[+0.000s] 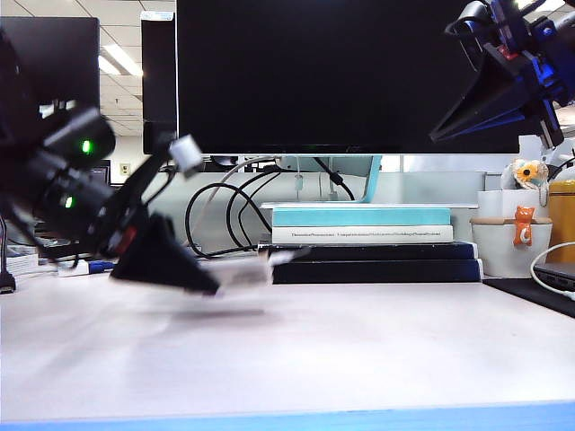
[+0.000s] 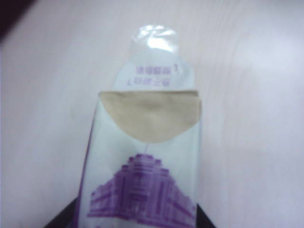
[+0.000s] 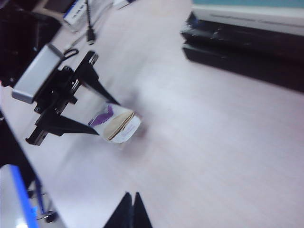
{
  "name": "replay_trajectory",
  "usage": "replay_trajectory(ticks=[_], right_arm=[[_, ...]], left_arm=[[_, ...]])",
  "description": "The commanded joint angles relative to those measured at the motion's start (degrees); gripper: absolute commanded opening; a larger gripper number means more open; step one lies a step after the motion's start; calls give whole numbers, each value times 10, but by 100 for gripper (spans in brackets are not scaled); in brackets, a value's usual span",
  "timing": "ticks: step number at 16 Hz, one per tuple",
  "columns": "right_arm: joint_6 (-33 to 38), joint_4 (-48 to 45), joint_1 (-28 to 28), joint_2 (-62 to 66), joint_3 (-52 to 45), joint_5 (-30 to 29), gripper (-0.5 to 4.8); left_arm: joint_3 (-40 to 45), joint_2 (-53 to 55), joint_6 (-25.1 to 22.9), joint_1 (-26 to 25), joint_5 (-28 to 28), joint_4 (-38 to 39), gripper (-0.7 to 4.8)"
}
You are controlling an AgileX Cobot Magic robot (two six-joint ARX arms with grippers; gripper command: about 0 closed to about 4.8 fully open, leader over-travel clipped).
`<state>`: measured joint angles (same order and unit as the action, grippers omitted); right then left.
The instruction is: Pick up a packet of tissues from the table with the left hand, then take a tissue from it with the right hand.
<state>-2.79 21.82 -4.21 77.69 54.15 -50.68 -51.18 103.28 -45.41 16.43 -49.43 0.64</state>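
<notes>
My left gripper (image 1: 212, 285) is shut on the packet of tissues (image 1: 244, 272), which hangs blurred just above the table (image 1: 359, 359) over its own shadow. In the left wrist view the whitish packet (image 2: 142, 190) with its purple print sits between the dark fingers (image 2: 64, 219). Its flap (image 2: 154, 71) is peeled back and the beige tissue (image 2: 151, 116) shows in the opening. The right wrist view shows the left gripper (image 3: 107, 118) flanking the packet (image 3: 118, 124). My right gripper (image 1: 437, 136) hangs high at the right, shut and empty, its tips (image 3: 131, 195) together well apart from the packet.
A stack of books (image 1: 368, 242) lies behind the packet under a big dark monitor (image 1: 341, 72), with black cables (image 1: 225, 206) beside it. A white cup (image 1: 508, 247) with a cat figure, a yellow container (image 1: 562, 215) and a dark mat (image 1: 539, 294) stand at the right.
</notes>
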Motion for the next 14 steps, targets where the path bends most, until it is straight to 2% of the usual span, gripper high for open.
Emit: replay_trajectory(ticks=[1, 4, 7, 11, 14], right_arm=[[13, 7, -1, -2, 2, -51, -8], [14, 23, -2, -2, 2, -110, -8], [41, 25, -10, -2, 3, -128, -8], [58, 19, -42, -2, 3, -209, -8], [57, 34, -63, -2, 3, -229, -8]], left_arm=[[-2, -36, 12, 2, -1, -3, 269], [-2, -72, 15, 3, 12, 5, 274], [-2, -97, 12, 26, 64, 5, 274], [-2, -108, -12, 110, 169, -5, 278], [-2, -112, -10, 164, 214, -52, 278]])
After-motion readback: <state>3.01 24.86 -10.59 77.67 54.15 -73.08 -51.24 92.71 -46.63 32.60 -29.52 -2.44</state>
